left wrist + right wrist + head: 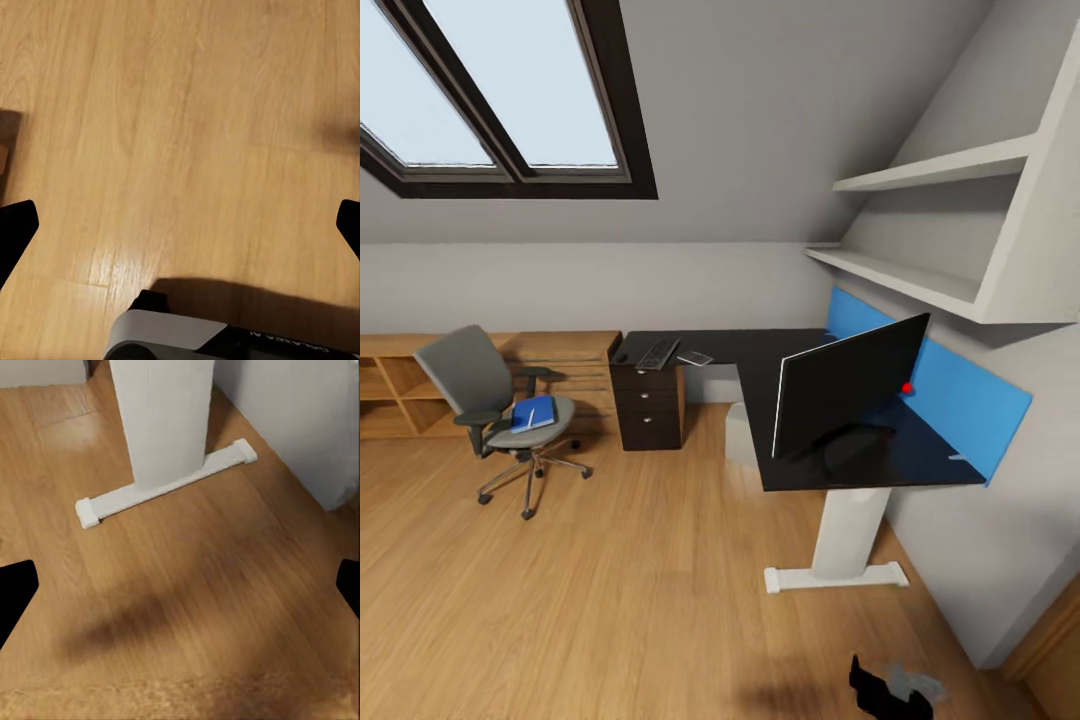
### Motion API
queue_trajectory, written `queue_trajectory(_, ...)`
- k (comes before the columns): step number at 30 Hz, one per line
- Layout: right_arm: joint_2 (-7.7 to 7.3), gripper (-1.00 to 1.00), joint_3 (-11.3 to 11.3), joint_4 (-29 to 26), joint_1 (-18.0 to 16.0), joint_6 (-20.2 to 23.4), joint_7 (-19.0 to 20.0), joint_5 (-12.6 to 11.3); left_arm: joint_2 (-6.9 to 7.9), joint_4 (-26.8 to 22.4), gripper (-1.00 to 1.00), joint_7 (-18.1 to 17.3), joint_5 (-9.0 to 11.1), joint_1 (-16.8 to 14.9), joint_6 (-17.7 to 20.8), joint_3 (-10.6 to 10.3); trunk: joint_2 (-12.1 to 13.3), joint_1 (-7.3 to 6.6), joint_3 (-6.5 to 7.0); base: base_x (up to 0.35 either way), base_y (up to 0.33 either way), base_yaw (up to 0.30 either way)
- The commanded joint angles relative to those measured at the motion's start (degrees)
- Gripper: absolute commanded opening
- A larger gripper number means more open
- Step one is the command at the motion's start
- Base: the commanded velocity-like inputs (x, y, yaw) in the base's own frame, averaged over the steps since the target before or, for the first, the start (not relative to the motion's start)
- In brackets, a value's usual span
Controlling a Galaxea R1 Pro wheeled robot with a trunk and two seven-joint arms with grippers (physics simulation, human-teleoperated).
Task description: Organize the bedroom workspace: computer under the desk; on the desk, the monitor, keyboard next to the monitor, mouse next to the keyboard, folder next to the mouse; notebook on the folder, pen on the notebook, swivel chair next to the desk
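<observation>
An L-shaped desk [760, 352] carries the monitor [850, 385] on its near wing and the keyboard [657, 353] on the far wing, the computer [741, 435] beneath; the swivel chair [495, 395], well apart, holds the blue folder [532, 414]. Left gripper [180, 225] and right gripper [180, 589] hang spread wide over bare floor.

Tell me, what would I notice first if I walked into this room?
Probably the big black monitor on the near end of the black desk, against the bright blue back panel. Next, the grey swivel chair out on the wooden floor, left of the desk, with a blue folder on its seat.
</observation>
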Motion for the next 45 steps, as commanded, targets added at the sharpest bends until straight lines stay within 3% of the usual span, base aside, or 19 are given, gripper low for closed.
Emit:
queue_trajectory(1, -1.94, 1.00, 0.4, -14.3, -0.1, 7.6, -1.0, -0.7, 0.02, 0.0, 1.00, 0.3, 0.6, -0.1, -0.3, -0.5, -0.1, 0.03, -0.13, 0.004, 0.000, 0.000)
queue_trajectory(3, -3.14, 1.00, -0.2, -20.8, -0.1, 13.6, -2.0, -1.0, 0.02, 0.0, 1.00, 0.3, 0.6, -0.1, -0.3, -0.5, -0.1, 0.03, -0.13, 0.003, 0.000, 0.000)
queue_trajectory(7, -5.01, 1.00, -5.5, -41.7, -0.8, 31.7, -9.1, -1.4, 0.05, 0.0, 1.00, 0.3, 0.6, -0.1, -0.3, -0.5, -0.1, 0.03, -0.13, 0.010, 0.000, 0.000)
queue_trajectory(10, -5.24, 1.00, -7.2, -47.0, -3.6, 37.8, -10.8, -1.5, 0.09, 0.0, 1.00, 0.3, 0.6, -0.1, -0.3, -0.5, -0.1, 0.03, -0.13, 0.167, 0.000, 0.000)
queue_trajectory(16, -4.87, 1.00, -7.6, -48.8, -6.0, 40.2, -10.1, -1.6, 0.10, 0.0, 1.00, 0.3, 0.6, -0.1, -0.3, -0.5, -0.1, 0.03, -0.13, 0.221, 0.000, 0.000)
queue_trajectory(20, -3.72, 1.00, -7.5, -48.4, -6.3, 39.9, -8.2, -1.3, -0.01, 0.0, 1.00, 0.2, 0.5, -0.1, -0.3, -0.6, -0.1, 0.03, -0.13, 0.145, 0.000, 0.000)
queue_trajectory(22, -3.65, 1.00, -7.5, -48.0, -6.3, 39.8, -5.1, -1.0, -0.05, 0.0, 1.00, 0.2, 0.5, -0.1, -0.3, -0.7, -0.1, 0.03, -0.13, 0.277, 0.000, 0.000)
queue_trajectory(23, -3.63, 1.00, -7.5, -47.9, -6.2, 39.7, -1.4, -0.2, -0.08, 0.0, 1.00, 0.2, 0.5, -0.1, -0.3, -0.7, -0.1, 0.03, -0.13, 0.311, 0.000, 0.000)
queue_trajectory(26, -3.57, 1.00, -7.5, -47.9, -6.0, 39.7, 0.2, 0.1, -0.07, 0.0, 1.00, 0.2, 0.5, -0.1, -0.3, -0.7, -0.1, 0.03, -0.13, 0.316, 0.000, 0.000)
queue_trajectory(45, -3.28, 1.00, -7.4, -47.6, -5.7, 39.5, 1.5, 0.3, -0.07, 0.0, 1.00, 0.2, 0.6, -0.1, 0.0, -0.7, -0.1, 0.03, -0.13, 0.310, 0.027, 0.000)
